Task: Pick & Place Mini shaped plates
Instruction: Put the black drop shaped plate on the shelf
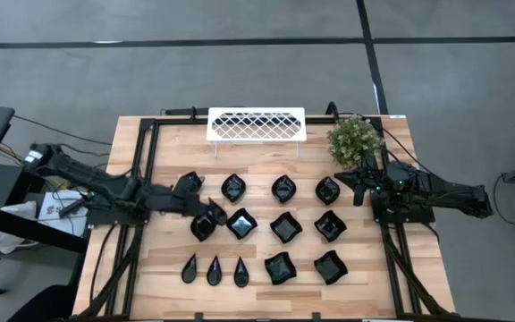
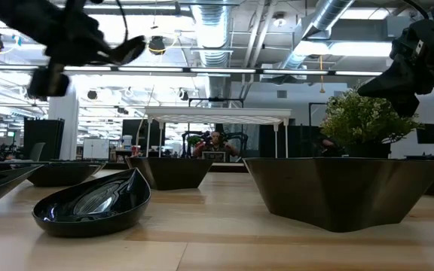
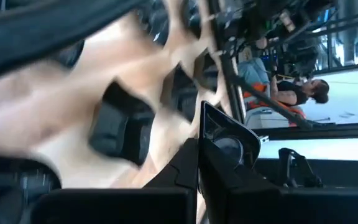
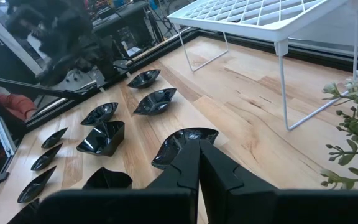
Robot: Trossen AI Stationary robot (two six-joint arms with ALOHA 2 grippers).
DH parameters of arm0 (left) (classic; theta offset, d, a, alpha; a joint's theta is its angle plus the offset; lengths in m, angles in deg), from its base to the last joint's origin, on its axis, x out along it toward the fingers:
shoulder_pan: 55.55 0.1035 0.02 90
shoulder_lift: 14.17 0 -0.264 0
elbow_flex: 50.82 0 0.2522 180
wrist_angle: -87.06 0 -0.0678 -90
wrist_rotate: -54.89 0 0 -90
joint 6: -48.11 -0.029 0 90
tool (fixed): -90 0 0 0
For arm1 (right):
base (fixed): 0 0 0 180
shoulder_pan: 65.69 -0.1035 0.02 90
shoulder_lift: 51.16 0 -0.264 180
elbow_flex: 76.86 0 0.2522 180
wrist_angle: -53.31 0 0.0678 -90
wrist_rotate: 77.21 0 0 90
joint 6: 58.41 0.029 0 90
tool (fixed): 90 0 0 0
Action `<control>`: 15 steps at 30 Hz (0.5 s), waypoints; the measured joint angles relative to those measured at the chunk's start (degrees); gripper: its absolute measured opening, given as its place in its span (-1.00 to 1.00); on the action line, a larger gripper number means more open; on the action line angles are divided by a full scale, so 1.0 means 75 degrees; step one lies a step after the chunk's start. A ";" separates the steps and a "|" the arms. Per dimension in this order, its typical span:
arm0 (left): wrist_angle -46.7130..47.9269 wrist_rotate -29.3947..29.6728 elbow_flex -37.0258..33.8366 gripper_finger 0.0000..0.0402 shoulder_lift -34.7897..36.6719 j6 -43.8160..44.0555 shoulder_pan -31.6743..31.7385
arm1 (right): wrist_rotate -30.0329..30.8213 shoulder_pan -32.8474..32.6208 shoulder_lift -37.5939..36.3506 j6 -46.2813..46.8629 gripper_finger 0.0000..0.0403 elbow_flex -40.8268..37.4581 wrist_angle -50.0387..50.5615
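Observation:
Several glossy black mini shaped plates lie in rows on the wooden table (image 1: 365, 277): rounded ones (image 1: 283, 188), squarish ones (image 1: 285, 227) and teardrops (image 1: 214, 270). My left gripper (image 1: 211, 212) reaches in from the table's left over the left end of the rows. It is shut on one small plate (image 3: 229, 134), which the low view shows high above the table (image 2: 126, 50). My right gripper (image 1: 363, 183) waits shut at the table's right side, above a rounded plate (image 4: 185, 140), and touches nothing. My left gripper pinches the plate's rim (image 3: 209, 140) between its two fingers, at their free ends. The fingers slant downward from the table's left. The plate sticks out beyond the fingertips, tilted on edge with its hollow side in view, and is lifted clear of the table.
A white lattice rack (image 1: 257, 123) stands on thin legs at the table's far edge. A small green plant (image 1: 356, 139) sits at the far right, beside my right arm. A black frame (image 1: 141, 179) runs along the table's sides. A person (image 2: 215, 143) sits in the room beyond.

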State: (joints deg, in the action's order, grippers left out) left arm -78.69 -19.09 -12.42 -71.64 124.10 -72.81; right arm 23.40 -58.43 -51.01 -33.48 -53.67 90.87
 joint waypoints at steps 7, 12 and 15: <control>-0.0017 -0.0089 0.0809 -0.97 -0.0075 -0.2001 0.1383 | 0.0000 -0.0002 0.0002 0.0002 -1.00 0.0000 -0.0003; 0.0146 -0.0863 0.1446 -0.97 -0.0508 -0.3060 0.2510 | 0.0000 0.0000 0.0000 0.0001 -1.00 0.0000 -0.0009; 0.0140 -0.1359 0.1834 -0.97 -0.0888 -0.3832 0.3251 | 0.0000 -0.0001 0.0000 0.0001 -1.00 0.0000 -0.0009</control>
State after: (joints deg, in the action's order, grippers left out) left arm -77.64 -29.28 1.33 -78.30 95.36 -48.43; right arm 23.40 -58.44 -51.01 -33.47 -53.67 90.80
